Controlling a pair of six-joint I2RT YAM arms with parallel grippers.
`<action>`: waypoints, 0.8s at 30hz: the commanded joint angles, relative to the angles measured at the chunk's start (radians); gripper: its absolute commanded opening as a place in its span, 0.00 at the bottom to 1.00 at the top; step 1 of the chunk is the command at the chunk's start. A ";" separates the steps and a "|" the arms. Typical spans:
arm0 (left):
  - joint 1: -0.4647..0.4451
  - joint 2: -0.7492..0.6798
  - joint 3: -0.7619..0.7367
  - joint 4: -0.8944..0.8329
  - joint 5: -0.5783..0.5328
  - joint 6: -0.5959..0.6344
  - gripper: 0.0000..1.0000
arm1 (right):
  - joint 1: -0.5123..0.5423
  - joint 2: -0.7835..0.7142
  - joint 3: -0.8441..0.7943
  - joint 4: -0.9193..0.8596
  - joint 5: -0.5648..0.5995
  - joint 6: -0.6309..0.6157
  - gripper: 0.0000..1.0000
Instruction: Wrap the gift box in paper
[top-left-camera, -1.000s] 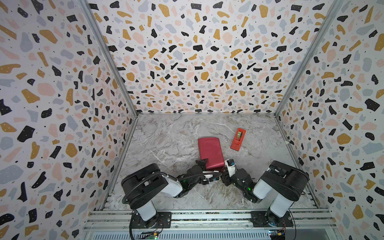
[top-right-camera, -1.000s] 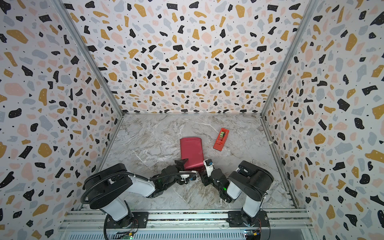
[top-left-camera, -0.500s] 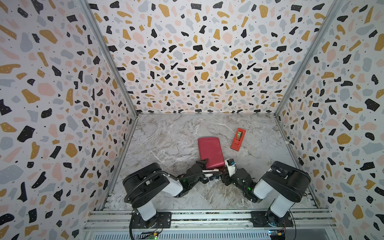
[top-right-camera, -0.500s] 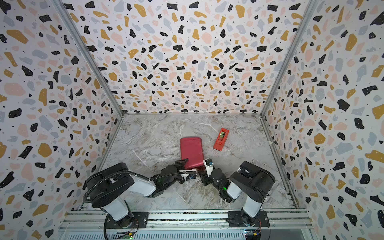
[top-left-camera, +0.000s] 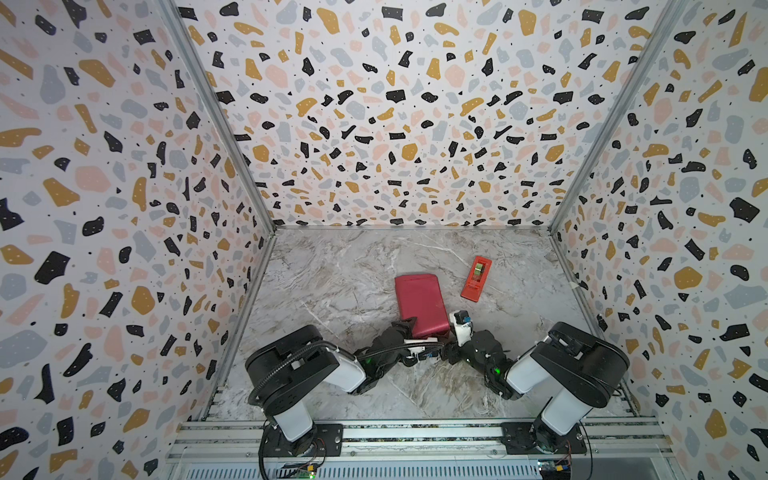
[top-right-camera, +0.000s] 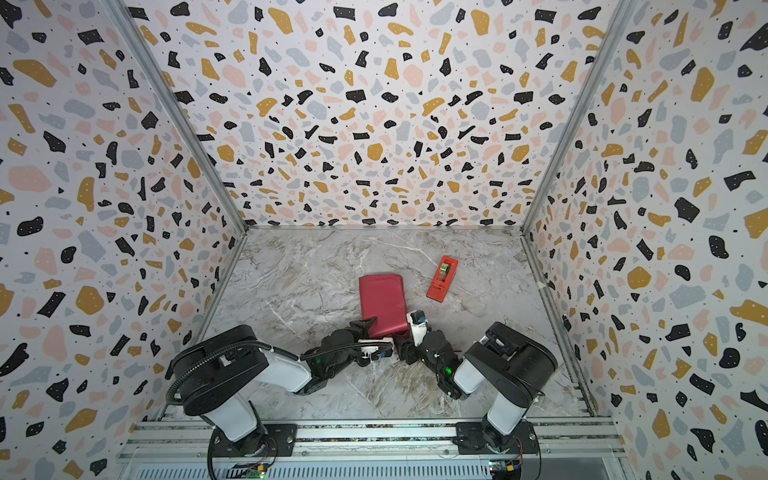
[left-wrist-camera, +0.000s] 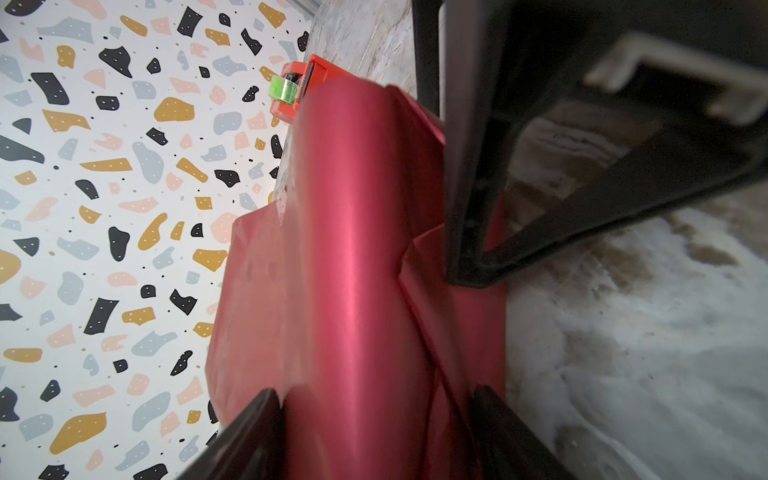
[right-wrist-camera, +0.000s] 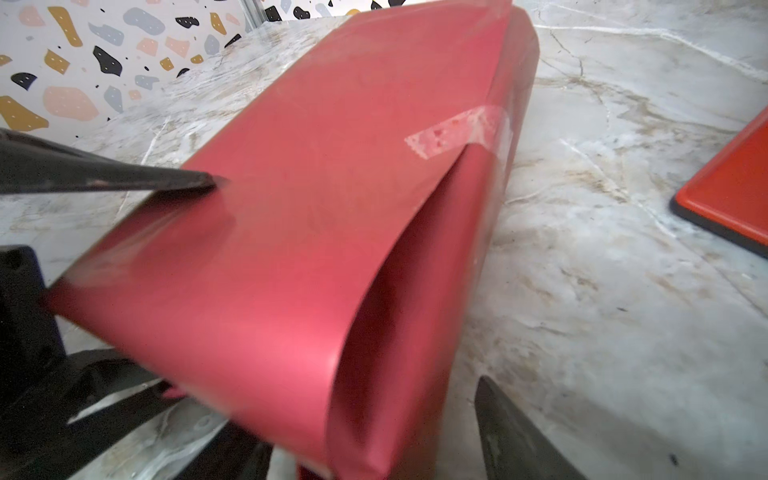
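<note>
- One sheet, the paper (top-left-camera: 420, 305), lies near the middle of the marble table (top-left-camera: 332, 270). It is rolled into a long crimson tube whose length runs away from the arms, as both top views show.
- The gift box cannot be seen. Only paper shows, and the right wrist view has the near end of the tube gaping open.
- A strip of clear tape (right-wrist-camera: 457, 133) crosses the overlapping edge on the tube's top, toward the far end.
- The left gripper (top-left-camera: 410, 329) is at the tube's near left corner and grasps the open end with its jaws wide. One finger (right-wrist-camera: 124, 178) lies flat on the top face and the other sits low by the table. In the left wrist view the paper fills the gap between them.
- The right gripper (top-left-camera: 451, 338) is just at the near right corner, released, with its jaws apart astride that corner. The one finger (right-wrist-camera: 511, 428) clearly in view has bare table between it and the paper.
- The two grippers sit close together, almost meeting at the near end.
- A red-orange tape dispenser (top-left-camera: 476, 278) lies flat to the right of the tube, near but not touching, with a green roll in it.
- Speckled walls (top-left-camera: 374, 124) close the table in on three sides.
</note>
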 joint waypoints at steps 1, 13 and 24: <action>0.008 0.013 -0.019 -0.015 0.024 -0.001 0.72 | -0.016 -0.046 0.022 -0.002 -0.025 0.027 0.77; 0.022 0.013 -0.012 -0.011 0.031 -0.017 0.71 | -0.060 -0.262 -0.086 -0.114 -0.119 0.074 0.83; 0.032 0.017 -0.005 -0.021 0.044 -0.019 0.70 | -0.320 -0.757 0.052 -0.850 -0.198 0.104 0.83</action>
